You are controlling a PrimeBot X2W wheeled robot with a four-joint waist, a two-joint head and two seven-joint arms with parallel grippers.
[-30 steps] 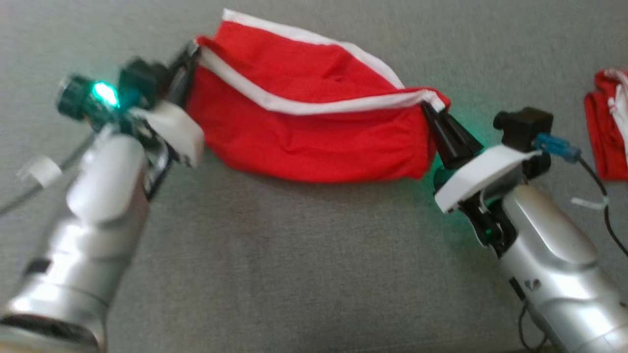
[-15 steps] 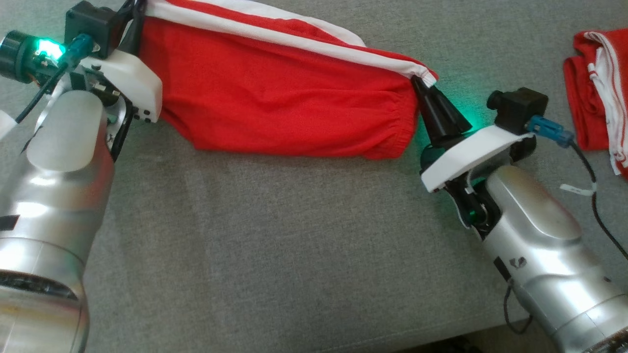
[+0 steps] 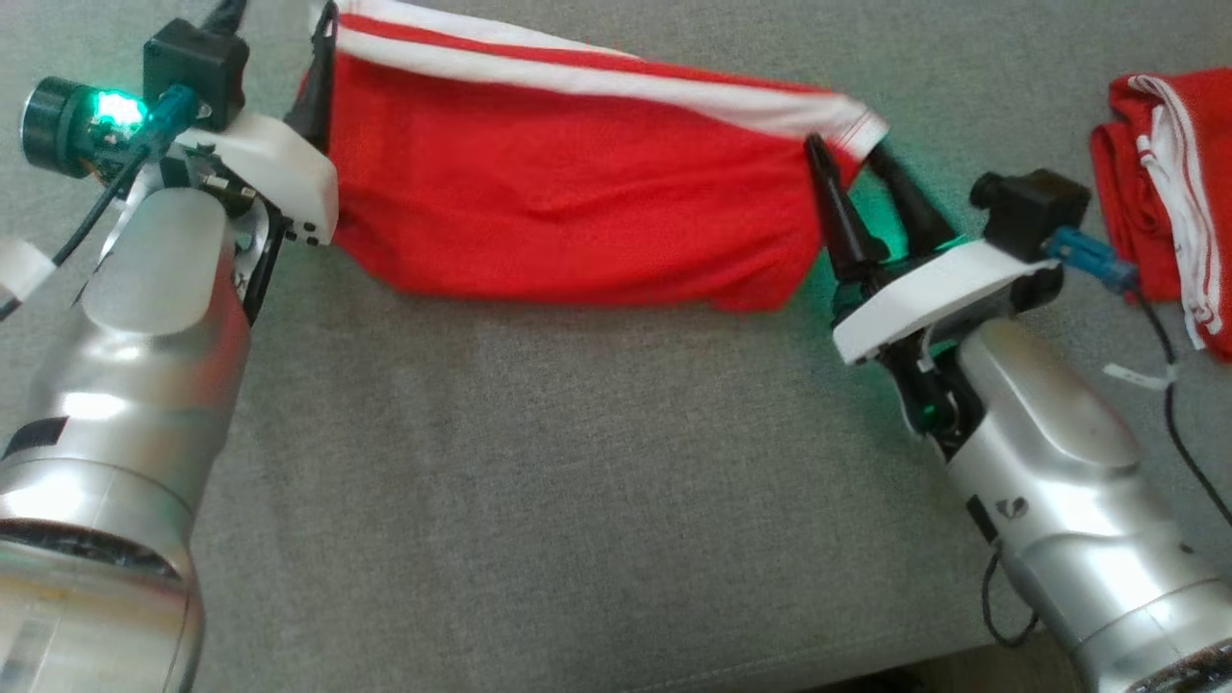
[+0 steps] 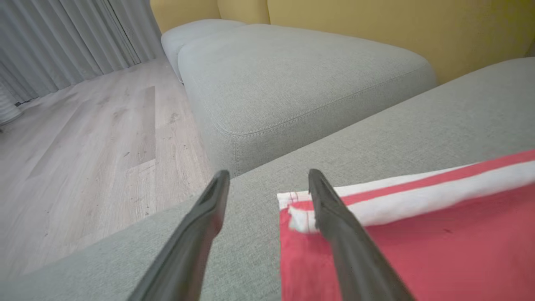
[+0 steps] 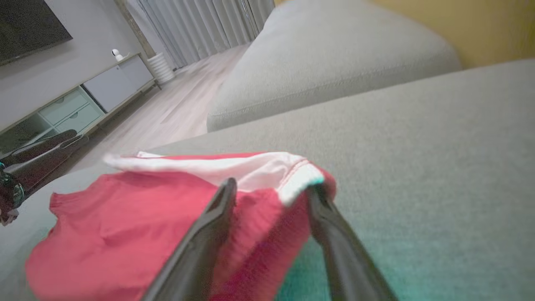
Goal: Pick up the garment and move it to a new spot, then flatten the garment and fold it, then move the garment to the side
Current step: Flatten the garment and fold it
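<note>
Red fabric garment with white stripes [image 3: 577,202] lies stretched left to right across the far part of the grey fabric sofa seat [image 3: 577,481]; left gripper [image 4: 268,175] sits at its left end, fingers spread apart, striped corner just beside one finger, nothing pinched; right gripper [image 3: 845,146] is at the right end, fingers apart too, the hem corner sitting loose between them; further right, well apart, a crumpled red-and-white cloth bundle [image 3: 1155,183] rests on the same seat.
</note>
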